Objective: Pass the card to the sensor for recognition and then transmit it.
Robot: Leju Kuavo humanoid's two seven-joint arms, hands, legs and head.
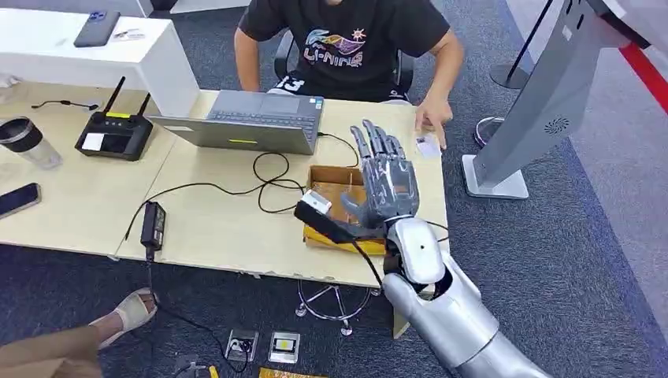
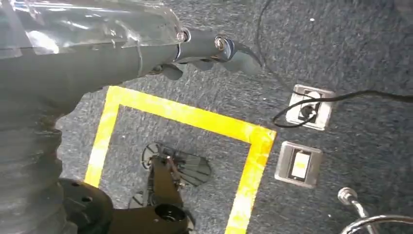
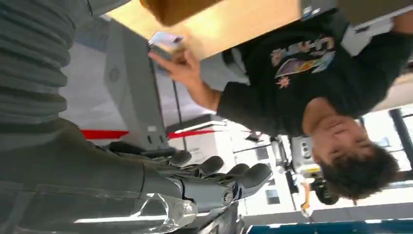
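Table (image 1: 236, 228): pale wood, running left to right, a person (image 1: 346, 39) seated at its far side. Grey kiosk (image 1: 543, 102) stands on the carpet off the table's right end; whether it is the sensor I cannot tell.

Laptop (image 1: 252, 122) at the far edge, centre. Open cardboard box (image 1: 343, 189) near the right end, with the right wrist's black cabled camera mount held above it.

Right hand (image 1: 386, 177): raised over the box, palm facing away, fingers spread, holding nothing. Left hand (image 2: 214, 48): hangs low above the carpet by a yellow floor line; fingers look loosely curled, nothing seen in them, but I cannot tell its state for sure.

Card (image 1: 427, 146): flat on the table's far right corner, under the person's hand (image 1: 432, 122), just beyond the right hand's fingertips.

Risks, as judged:
- Card lies flat and thin; fingers may slide it off the table edge instead of lifting it.
- The person's hand sits on it; a reach now could bump that hand.
- The cable beside the box could snag the forearm on the way.
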